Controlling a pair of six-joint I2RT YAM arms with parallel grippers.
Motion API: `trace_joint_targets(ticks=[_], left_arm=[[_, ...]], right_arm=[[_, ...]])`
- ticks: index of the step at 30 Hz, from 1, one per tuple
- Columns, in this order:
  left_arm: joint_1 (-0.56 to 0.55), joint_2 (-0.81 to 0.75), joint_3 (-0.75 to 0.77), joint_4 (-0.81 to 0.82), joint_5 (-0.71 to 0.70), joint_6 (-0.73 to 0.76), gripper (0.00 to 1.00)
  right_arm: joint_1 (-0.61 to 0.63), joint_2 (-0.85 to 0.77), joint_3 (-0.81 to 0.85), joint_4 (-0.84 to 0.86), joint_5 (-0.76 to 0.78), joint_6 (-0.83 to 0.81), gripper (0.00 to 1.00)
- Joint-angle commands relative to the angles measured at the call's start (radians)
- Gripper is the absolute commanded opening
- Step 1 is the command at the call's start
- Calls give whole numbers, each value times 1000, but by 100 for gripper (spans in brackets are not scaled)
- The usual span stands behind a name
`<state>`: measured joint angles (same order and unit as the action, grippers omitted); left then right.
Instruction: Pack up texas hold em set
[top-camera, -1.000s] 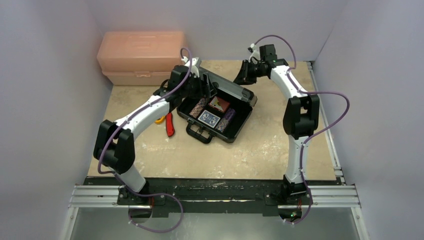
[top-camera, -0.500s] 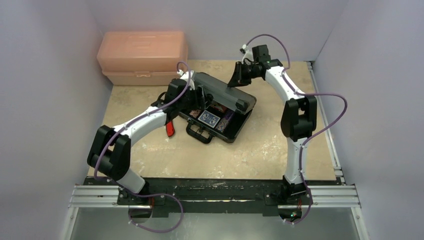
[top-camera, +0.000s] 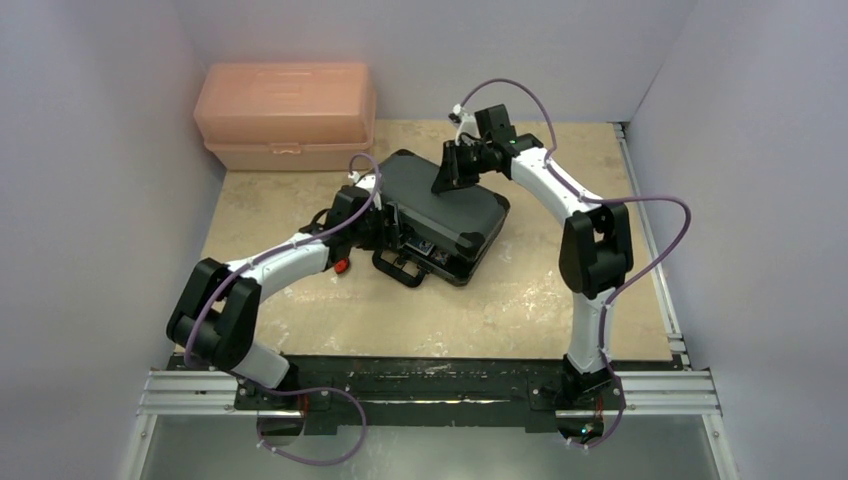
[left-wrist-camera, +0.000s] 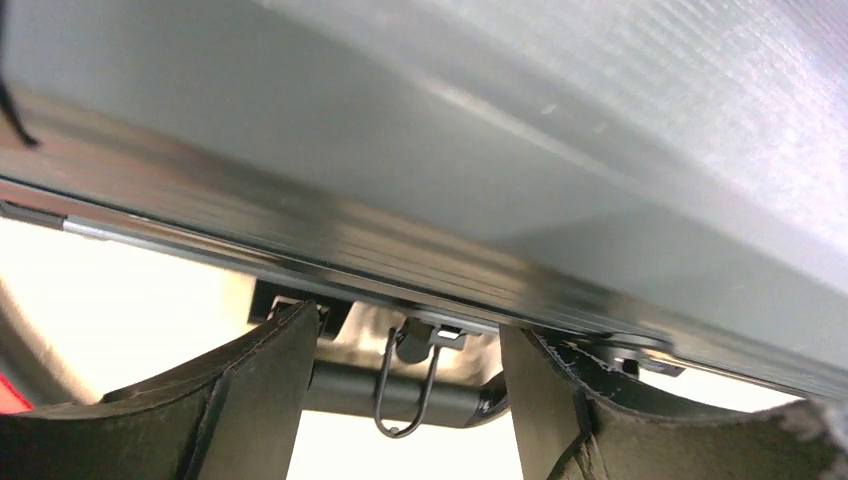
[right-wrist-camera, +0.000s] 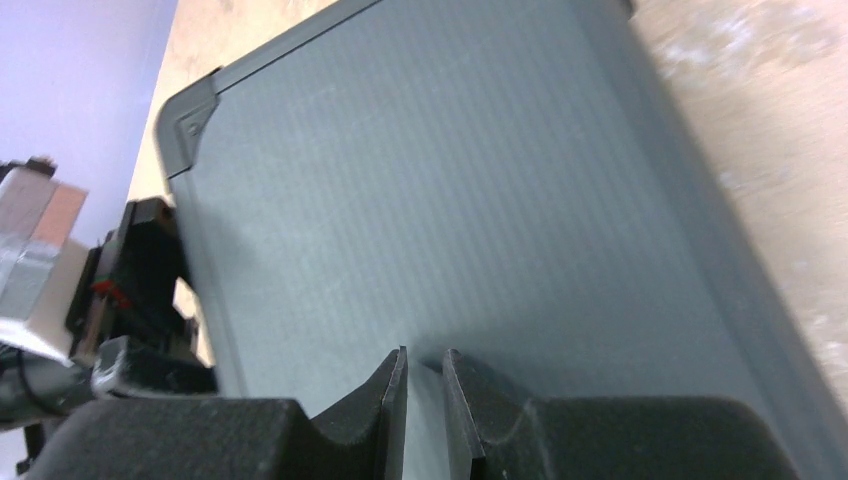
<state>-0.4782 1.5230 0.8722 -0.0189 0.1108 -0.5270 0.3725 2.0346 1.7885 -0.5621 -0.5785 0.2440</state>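
Note:
The black briefcase (top-camera: 440, 200) lies mid-table with its lid lowered almost flat, a narrow gap left along the front edge above the handle (top-camera: 398, 270). The chip stacks and card decks are mostly hidden under the lid. My right gripper (top-camera: 445, 178) is shut, its tips resting on the lid's top (right-wrist-camera: 450, 180) near the back; it also shows in the right wrist view (right-wrist-camera: 425, 358). My left gripper (top-camera: 395, 225) is open at the case's front-left edge, just below the lid (left-wrist-camera: 500, 120). Its fingers (left-wrist-camera: 250, 400) straddle the handle bar (left-wrist-camera: 340, 392) and a wire latch loop (left-wrist-camera: 405, 385) without touching them.
A large pink plastic toolbox (top-camera: 285, 110) stands at the back left against the wall. A red utility knife (top-camera: 342, 266) lies left of the case, mostly hidden under my left arm. Grey walls enclose the table on three sides.
The lid has swung down from upright to almost closed, mostly covering the decks and chips. My right gripper followed it toward the front. My left gripper has moved toward the front edge.

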Motion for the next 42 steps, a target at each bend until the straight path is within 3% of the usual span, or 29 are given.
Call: trace_joint_targets(ticks=[1,17,30,33,42], left_arm=[[7,-63,-19,135,-58,2,66],[7,-170,-62,88,-104,9,66],[7,-455,-193,-78,-259,-27,67],[7,-533,-230,-108,-289,-38,71],[7,-649,-253,-226,-326,-83,99]], right_arm=[[41,-42,-76,-8,-31,12,23],[94,-64,-135,-4,-11,3,22],[126,-107,-117,-32,30,4,22],[130,-130,-117,-36,52,4,22],[133,-204,-139,-9,190,43,25]])
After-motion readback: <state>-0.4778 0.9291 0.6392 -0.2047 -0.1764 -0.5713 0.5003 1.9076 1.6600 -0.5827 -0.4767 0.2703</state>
